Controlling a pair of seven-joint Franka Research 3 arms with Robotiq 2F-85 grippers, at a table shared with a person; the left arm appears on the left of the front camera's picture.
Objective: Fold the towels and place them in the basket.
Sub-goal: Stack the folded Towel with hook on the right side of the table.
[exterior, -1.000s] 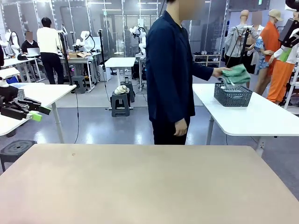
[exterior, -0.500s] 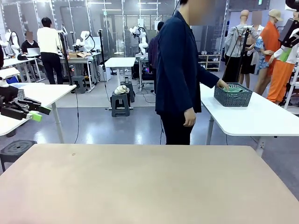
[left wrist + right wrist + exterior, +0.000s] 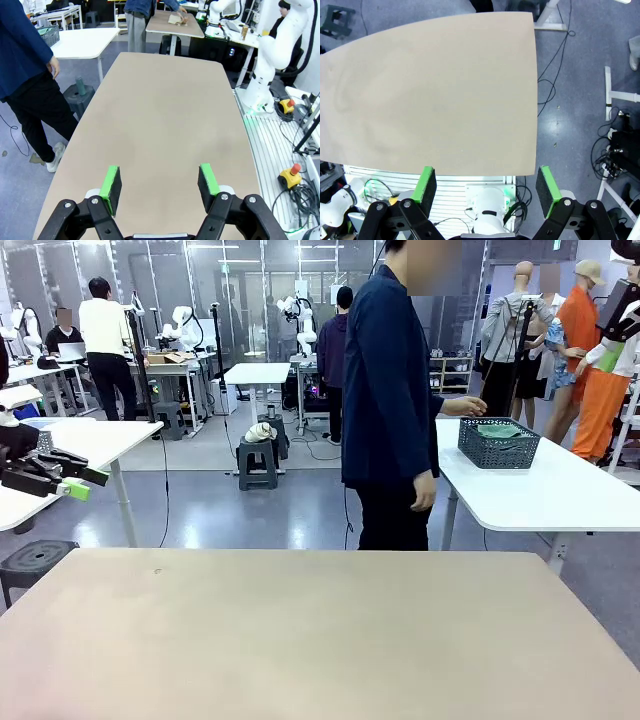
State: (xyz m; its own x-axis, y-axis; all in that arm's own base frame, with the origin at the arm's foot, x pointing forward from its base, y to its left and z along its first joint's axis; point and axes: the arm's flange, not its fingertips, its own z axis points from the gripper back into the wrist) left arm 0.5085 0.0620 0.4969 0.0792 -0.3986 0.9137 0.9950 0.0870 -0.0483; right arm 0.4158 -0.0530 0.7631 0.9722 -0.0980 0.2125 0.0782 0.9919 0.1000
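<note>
The dark grey mesh basket (image 3: 498,444) stands on a white table (image 3: 560,490) beyond my own, at the right of the front view. A green towel (image 3: 498,430) lies inside it, just showing above the rim. A person in a dark blue jacket (image 3: 388,390) stands beside that table with one hand (image 3: 470,406) at the basket's near rim. My left gripper (image 3: 88,483) hovers at the far left edge, open and empty; in the left wrist view it (image 3: 159,182) hangs open above the beige table (image 3: 160,110). My right gripper (image 3: 486,186) is open and empty high above the same table (image 3: 435,90).
My beige table (image 3: 300,640) is bare. The person's legs (image 3: 35,115) stand close to its far edge. A white robot base (image 3: 487,210) and cables sit below the right gripper. Other tables, stools and people are farther back.
The person lowered the green towel into the basket, stepped to the right, and drew the hand back to the basket's rim. Neither gripper moved.
</note>
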